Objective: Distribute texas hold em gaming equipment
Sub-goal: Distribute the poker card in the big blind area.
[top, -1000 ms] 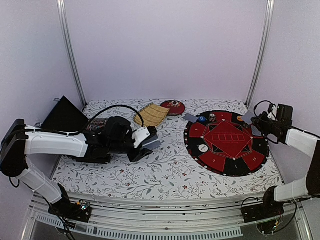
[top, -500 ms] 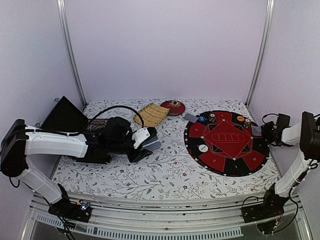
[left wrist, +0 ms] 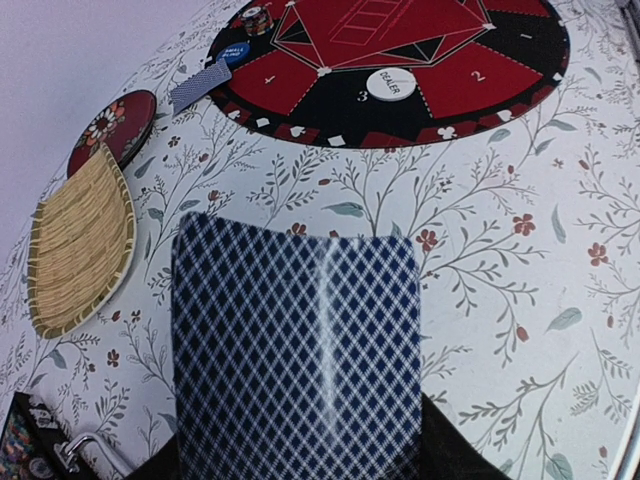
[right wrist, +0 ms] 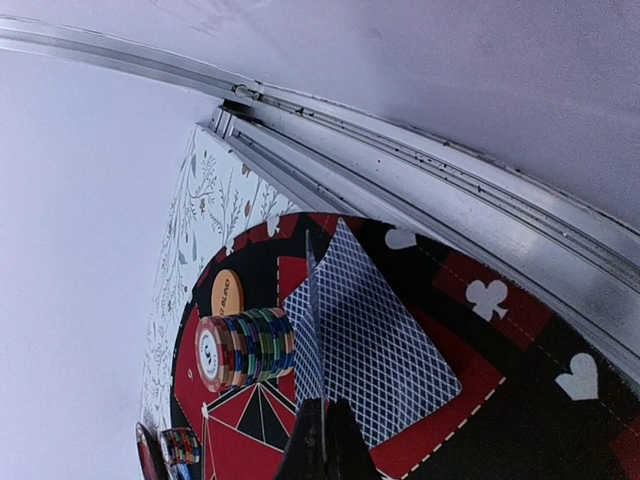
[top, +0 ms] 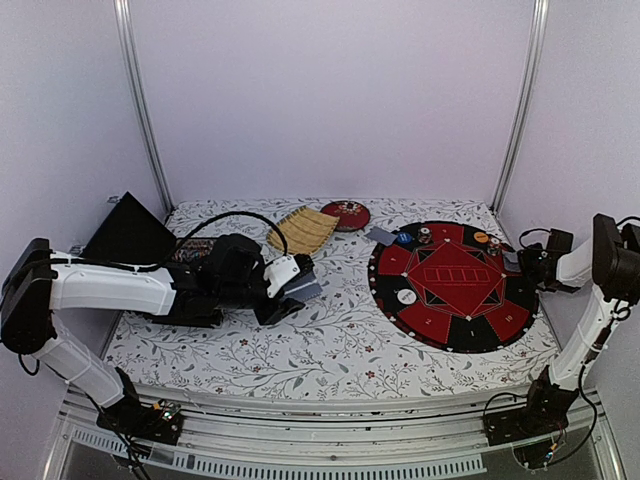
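Note:
My left gripper point(top: 290, 292) is part open around the blue-backed card deck point(top: 300, 284), held over the floral cloth left of the round red-and-black mat point(top: 450, 335). The deck fills the lower middle of the left wrist view point(left wrist: 300, 350) and hides most of the fingers. My right gripper point(top: 527, 264) is at the mat's right edge, shut on one card point(right wrist: 314, 330) seen edge-on. Another card point(right wrist: 390, 335) lies face down beneath it. A mixed-colour chip stack point(right wrist: 250, 347) and an orange blind button point(right wrist: 227, 295) sit beside them. The white dealer button point(top: 406, 297) is on the mat's left part. A card point(top: 380, 236) lies at its far left edge.
A woven bamboo tray point(top: 302, 230) and a round red lacquer dish point(top: 347, 214) stand at the back. A black open case point(top: 128, 232) is at the far left. The metal frame rail point(right wrist: 450, 190) runs close beside my right gripper.
My right arm has swung outward and lowered its card to the mat's right edge. The left arm and its deck have not moved.

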Controlling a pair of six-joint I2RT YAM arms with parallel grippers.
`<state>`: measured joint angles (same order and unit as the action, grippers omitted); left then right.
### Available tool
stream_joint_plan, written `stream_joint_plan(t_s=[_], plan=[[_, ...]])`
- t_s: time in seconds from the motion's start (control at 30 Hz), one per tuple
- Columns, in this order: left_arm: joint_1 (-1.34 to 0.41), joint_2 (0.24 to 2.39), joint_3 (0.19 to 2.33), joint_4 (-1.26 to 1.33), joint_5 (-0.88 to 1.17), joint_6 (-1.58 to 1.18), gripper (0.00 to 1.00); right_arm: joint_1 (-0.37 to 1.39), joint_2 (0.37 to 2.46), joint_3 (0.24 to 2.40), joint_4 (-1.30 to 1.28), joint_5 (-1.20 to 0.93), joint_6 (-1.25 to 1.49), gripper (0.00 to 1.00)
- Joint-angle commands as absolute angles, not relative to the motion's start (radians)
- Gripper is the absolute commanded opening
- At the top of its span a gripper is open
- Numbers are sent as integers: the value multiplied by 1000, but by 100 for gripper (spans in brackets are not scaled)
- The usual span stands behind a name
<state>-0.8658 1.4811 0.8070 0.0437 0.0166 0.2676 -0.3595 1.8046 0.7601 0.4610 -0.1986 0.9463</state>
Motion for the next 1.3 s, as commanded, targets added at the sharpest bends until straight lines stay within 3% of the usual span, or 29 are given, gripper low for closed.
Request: stream_joint_plan(t_s=[0.0,0.3,0.37,0.63,0.87,1.07,1.27], plan=[[-853,1470,808,54,12,266,55,-363,1848,797,517,-212,972,1],[-854,1466,806,51,10,263,55,-363,1873,800,516,-198,999,2],[-854,1463,803,51,9,263,55,-363,1865,791,514,-205,1013,13],[-853,1460,798,46,4,267,55,-362,1779,736,504,-213,1030,37],[-853,1456,793,49,3,268,55,-363,1707,703,467,-245,1016,52],[-853,1448,789,51,3,267,55,-363,1686,706,440,-283,1000,71],[-853,1430,777,52,-1,264,55,-363,1735,747,437,-321,996,77]])
